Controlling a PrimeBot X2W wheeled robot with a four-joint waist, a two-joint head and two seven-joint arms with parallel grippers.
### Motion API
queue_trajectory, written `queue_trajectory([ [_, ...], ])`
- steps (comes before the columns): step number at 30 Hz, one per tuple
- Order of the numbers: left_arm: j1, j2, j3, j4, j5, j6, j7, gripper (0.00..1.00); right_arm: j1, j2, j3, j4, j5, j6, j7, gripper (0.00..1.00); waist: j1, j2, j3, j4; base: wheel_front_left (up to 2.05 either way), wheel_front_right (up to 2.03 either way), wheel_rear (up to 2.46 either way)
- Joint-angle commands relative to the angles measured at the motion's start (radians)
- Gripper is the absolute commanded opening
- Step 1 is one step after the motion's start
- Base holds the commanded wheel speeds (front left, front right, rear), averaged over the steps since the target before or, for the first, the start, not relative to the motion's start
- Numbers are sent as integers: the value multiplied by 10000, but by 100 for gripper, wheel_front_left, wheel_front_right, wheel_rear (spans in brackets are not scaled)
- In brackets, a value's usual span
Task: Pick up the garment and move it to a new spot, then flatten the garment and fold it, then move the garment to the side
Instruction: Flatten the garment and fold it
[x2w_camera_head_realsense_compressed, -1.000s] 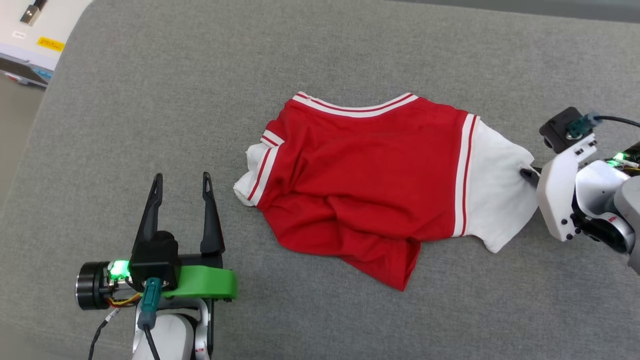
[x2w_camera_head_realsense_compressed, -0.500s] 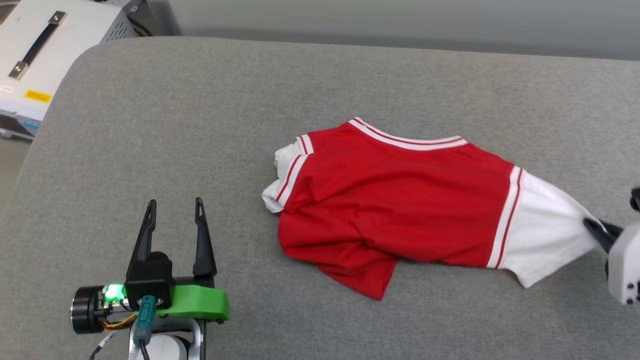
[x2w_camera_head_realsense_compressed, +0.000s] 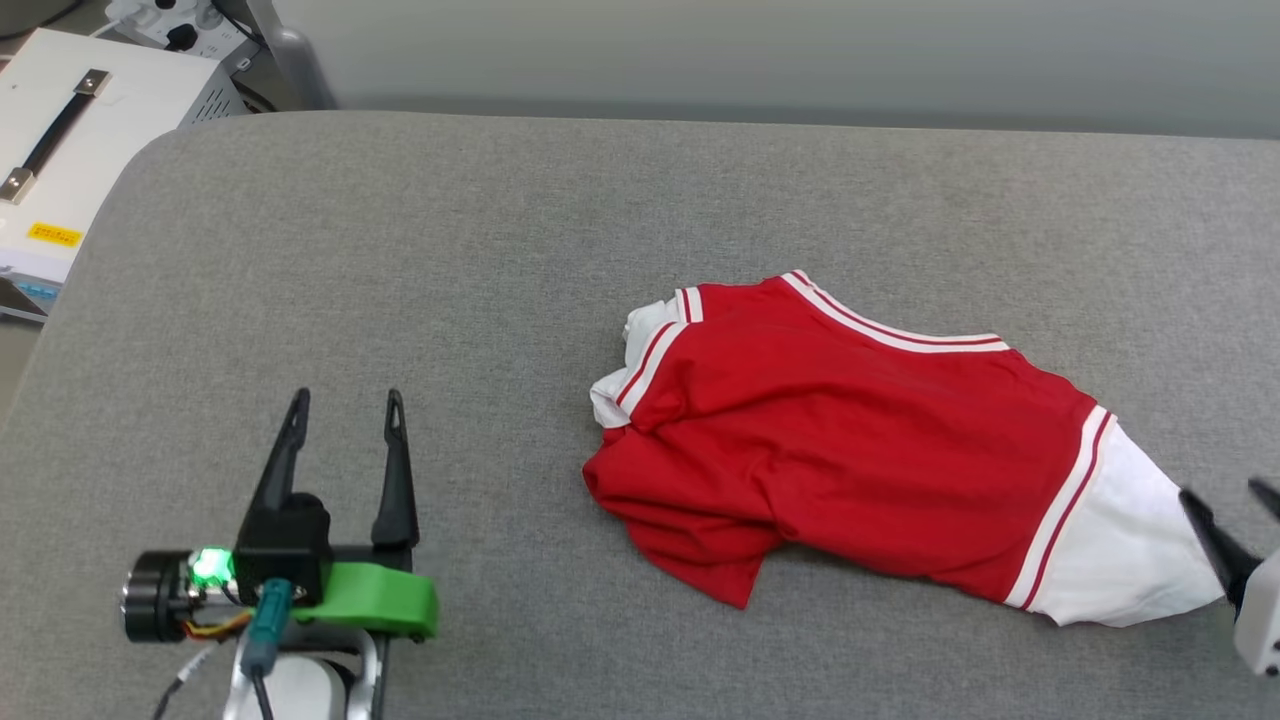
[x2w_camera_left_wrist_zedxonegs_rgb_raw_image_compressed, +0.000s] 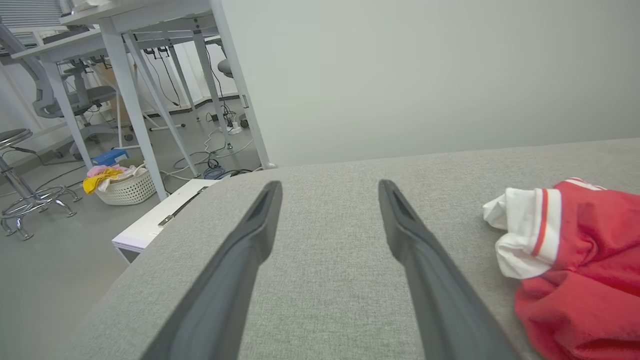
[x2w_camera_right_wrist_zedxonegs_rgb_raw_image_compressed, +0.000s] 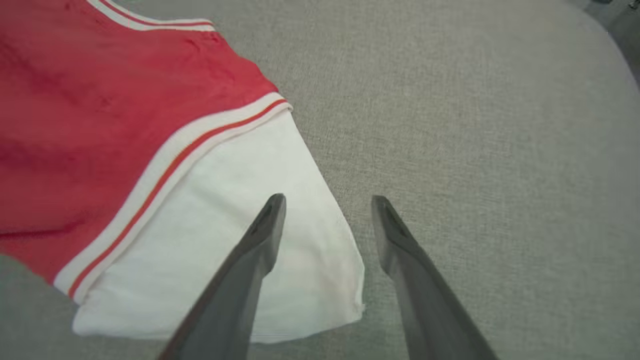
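Where the head view looks down, a broad grey fabric-covered desk (x2w_camera_head_realsense_compressed: 450, 250) with a rounded corner fills the scene, and a pale grey wall (x2w_camera_left_wrist_zedxonegs_rgb_raw_image_compressed: 425, 75) rises behind it. Off the desk's left corner stands a white box with a dark carrying handle (x2w_camera_head_realsense_compressed: 60, 130). The left wrist view takes in more of the room: white-legged tables (x2w_camera_left_wrist_zedxonegs_rgb_raw_image_compressed: 132, 100), a grey office chair (x2w_camera_left_wrist_zedxonegs_rgb_raw_image_compressed: 75, 95), loose cables on the grey floor (x2w_camera_left_wrist_zedxonegs_rgb_raw_image_compressed: 50, 280), and a white basket holding pink and yellow cloth (x2w_camera_left_wrist_zedxonegs_rgb_raw_image_compressed: 125, 187).

A rumpled red short-sleeved jersey garment (x2w_camera_head_realsense_compressed: 850, 440) with white sleeves and red-white stripe trim lies on the desk's right half, one white sleeve stretched out flat toward the right edge. The left tool (x2w_camera_head_realsense_compressed: 347, 395) hovers over bare fabric well apart from it, its dark fingers spread and holding nothing.

Half a second ago the right tool (x2w_camera_head_realsense_compressed: 1220, 490) was pinching the tip of that white sleeve; now its fingers stand spread, one over the sleeve's end and the other over bare desk, and the cloth lies released. The whole head view has also shifted (the camera moved, so the white box shows more fully).

A small yellow label (x2w_camera_head_realsense_compressed: 53, 235) sits on the white box; its writing is too small to read.
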Motion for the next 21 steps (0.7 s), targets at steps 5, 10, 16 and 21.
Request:
queue_trajectory([
  [5,-1226,666,92,101,-135,-874,-57,100,145,1278,-1680,-1437,-1995,-6,-1143,100,-1,-1,0,-187,0,0,0],
  [10,-2799,1280,-201,891,-406,-1912,-51,100,348,2630,-2288,-3009,-3309,-6,-1535,100,-1,-1,173,-416,0,0,0],
  [16,-5469,2111,-1724,2014,-1448,-2330,1295,100,458,3530,-1757,-4160,-4020,-6,-1502,100,-1,-1,596,-789,0,0,0],
  [21,-7579,2899,-3763,2233,-3475,-2339,3253,100,312,3788,-1274,-4432,-4218,-6,-1492,100,-1,-1,1054,-1131,0,0,0],
])
